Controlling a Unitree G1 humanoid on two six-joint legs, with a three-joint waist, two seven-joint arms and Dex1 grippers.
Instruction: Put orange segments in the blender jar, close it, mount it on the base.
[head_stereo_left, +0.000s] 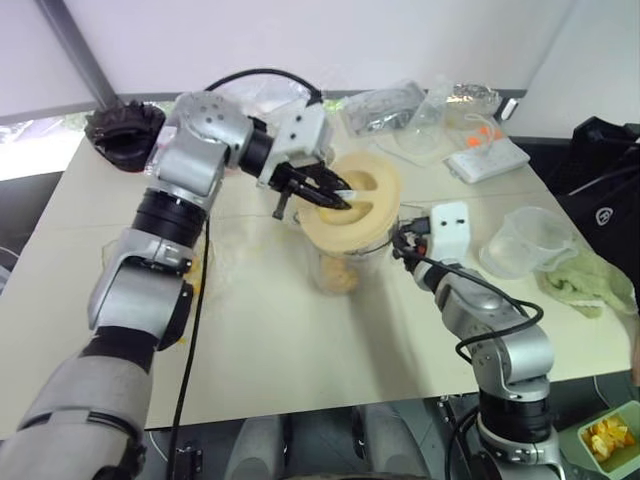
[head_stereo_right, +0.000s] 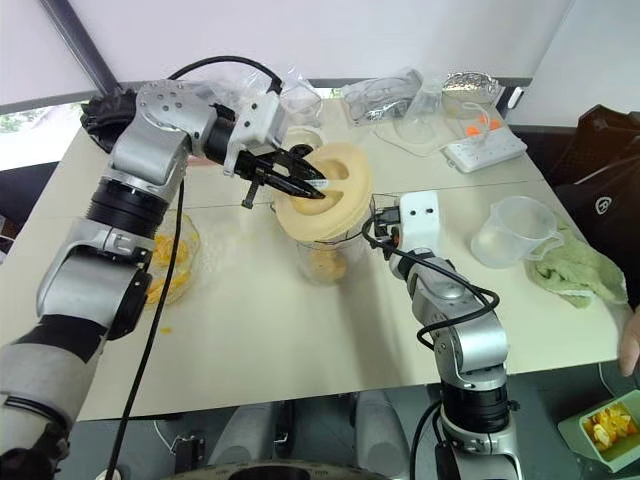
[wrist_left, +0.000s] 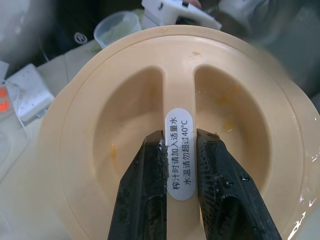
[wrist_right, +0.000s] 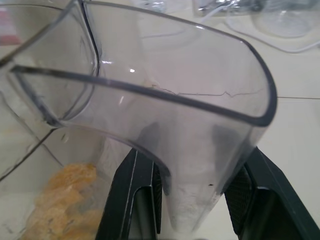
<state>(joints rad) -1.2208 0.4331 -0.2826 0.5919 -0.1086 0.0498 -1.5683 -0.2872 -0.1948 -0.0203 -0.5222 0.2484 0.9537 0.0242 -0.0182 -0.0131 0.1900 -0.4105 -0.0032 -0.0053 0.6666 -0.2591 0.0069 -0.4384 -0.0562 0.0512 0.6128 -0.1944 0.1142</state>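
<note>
1. Your left gripper (wrist_left: 182, 165) is clamped tight on the raised centre rib of the flat round cream plastic lid (head_stereo_left: 355, 210), one black finger on each side of the rib with its white label.
2. That lid sits tilted over the mouth of the tall clear plastic blender jar (head_stereo_left: 343, 268), its top face turned toward the left arm and its far edge higher than its near edge. You cannot tell from the head views whether its rim touches the jar yet.
3. The jar stands upright near the middle of the pale table (head_stereo_left: 270, 350), long axis vertical, with its handle pointing toward your right arm.
4. Your right gripper (wrist_right: 195, 190) is part-open around that clear handle, one finger on each side of it, holding it.
5. The soft yellow-orange orange segments (wrist_right: 65, 200) lie heaped in the bottom of the jar.
6. The squat cream-white rounded base (head_stereo_right: 304, 138) seems to be the object just behind the lid, toward the far side of the table; it is mostly hidden.
7. A shallow clear bowl (head_stereo_right: 170, 262) with more orange pieces stands beside your left forearm.
8. A small clear measuring cup (head_stereo_left: 527, 243) stands to the jar's right, beside a crumpled green cloth (head_stereo_left: 590, 283).
</note>
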